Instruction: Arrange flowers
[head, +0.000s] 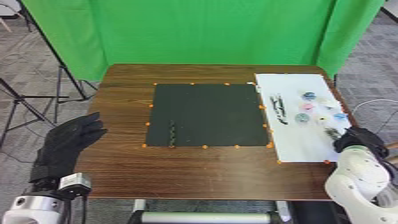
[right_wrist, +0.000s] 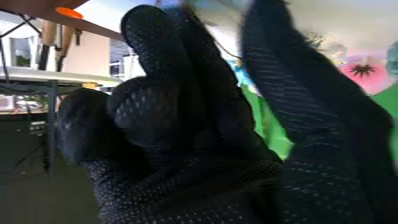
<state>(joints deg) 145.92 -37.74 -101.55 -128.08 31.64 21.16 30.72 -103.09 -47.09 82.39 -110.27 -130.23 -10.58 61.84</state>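
In the head view, my right hand (head: 360, 139) is at the right edge of the white sheet (head: 298, 145), beside a dark green sprig (head: 333, 133); whether they touch I cannot tell. In the right wrist view, a gap separates the thumb of my partly closed right hand (right_wrist: 195, 185) from its fingers, and a pink flower (right_wrist: 364, 71) is beyond. On the sheet are blue (head: 308, 95), pink (head: 307, 106), pale green (head: 302, 117) and other flower heads, and dark stems (head: 279, 108). A green stem (head: 172, 134) lies on the black mat (head: 213, 112). My left hand (head: 73, 137) is open by the table's left edge.
Orange markers (head: 205, 147) line the mat's edges on the brown table (head: 213, 175). A green curtain (head: 213, 32) hangs behind the table, and a black stand (head: 60, 65) rises on the left.
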